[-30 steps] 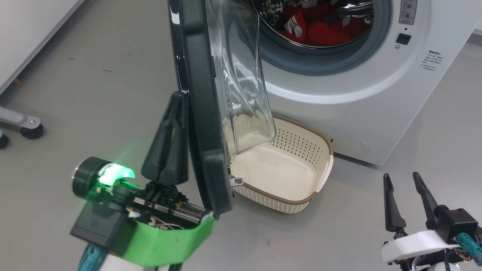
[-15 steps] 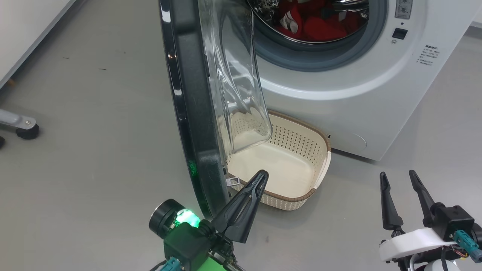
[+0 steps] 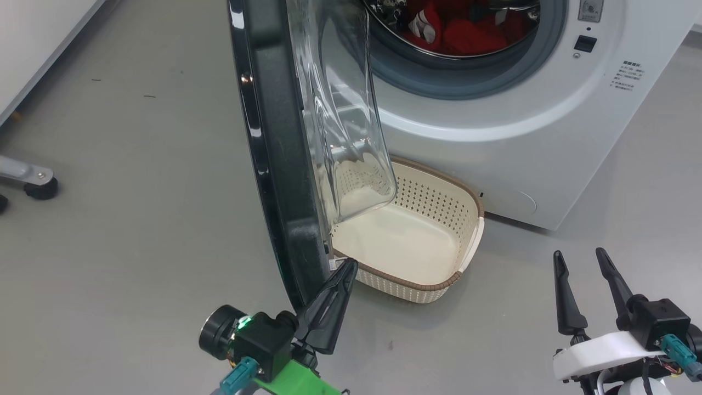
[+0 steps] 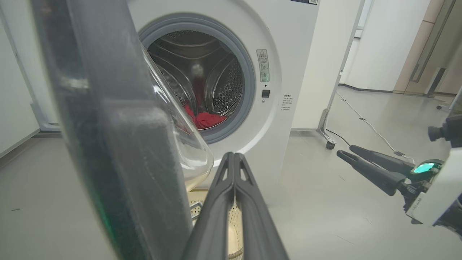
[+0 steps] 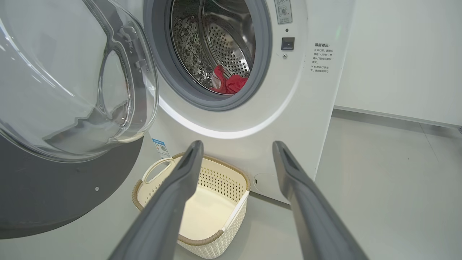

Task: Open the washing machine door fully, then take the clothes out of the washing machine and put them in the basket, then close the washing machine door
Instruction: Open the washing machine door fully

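A: The left end effector [image 3: 347,269] is sitting closed, empty, tip just beside the door [image 3: 274,137] edge; the right end effector [image 3: 579,252] is hanging open.
B: Risk: the door is overhanging the basket [image 3: 439,288], the clothes [image 3: 466,35] are lying inside the washing machine [image 3: 493,142]; a slipping tip might be swinging it shut.

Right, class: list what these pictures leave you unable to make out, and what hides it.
Clothes: head view, cut by the top edge; how many garments, unclear.
Basket: head view, left end behind the washing machine door.
Printed notice on the washing machine: too small to read.
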Tool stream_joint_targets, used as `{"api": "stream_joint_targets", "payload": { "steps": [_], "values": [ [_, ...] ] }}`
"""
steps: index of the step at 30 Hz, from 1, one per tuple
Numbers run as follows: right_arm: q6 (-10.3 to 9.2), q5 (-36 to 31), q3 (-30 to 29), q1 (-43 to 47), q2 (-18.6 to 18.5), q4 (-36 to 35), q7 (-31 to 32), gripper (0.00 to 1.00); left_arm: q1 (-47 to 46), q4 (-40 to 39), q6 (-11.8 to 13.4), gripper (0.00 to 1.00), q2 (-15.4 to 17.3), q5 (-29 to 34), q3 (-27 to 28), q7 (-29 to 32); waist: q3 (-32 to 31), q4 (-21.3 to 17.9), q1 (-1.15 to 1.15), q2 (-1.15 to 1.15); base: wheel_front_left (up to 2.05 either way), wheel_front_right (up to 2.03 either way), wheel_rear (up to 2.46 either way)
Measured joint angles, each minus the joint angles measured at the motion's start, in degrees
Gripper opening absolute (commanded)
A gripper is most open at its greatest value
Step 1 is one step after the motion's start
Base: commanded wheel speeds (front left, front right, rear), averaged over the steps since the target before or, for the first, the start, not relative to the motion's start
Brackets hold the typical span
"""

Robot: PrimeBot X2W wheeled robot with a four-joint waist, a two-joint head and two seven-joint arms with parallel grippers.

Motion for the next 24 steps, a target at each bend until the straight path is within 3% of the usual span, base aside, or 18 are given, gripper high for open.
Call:
{"api": "stream_joint_targets", "payload": {
  "steps": [24],
  "values": [
    [0.74,-0.33,-1.05,-0.81,0.21,0.7,0.0,1.0,0.0,5.34,3.28,0.0,-0.33,-0.54,2.82,-0.08,0.05,1.27,0.0,0.0,0.0,0.0,0.0]
  ]
}}
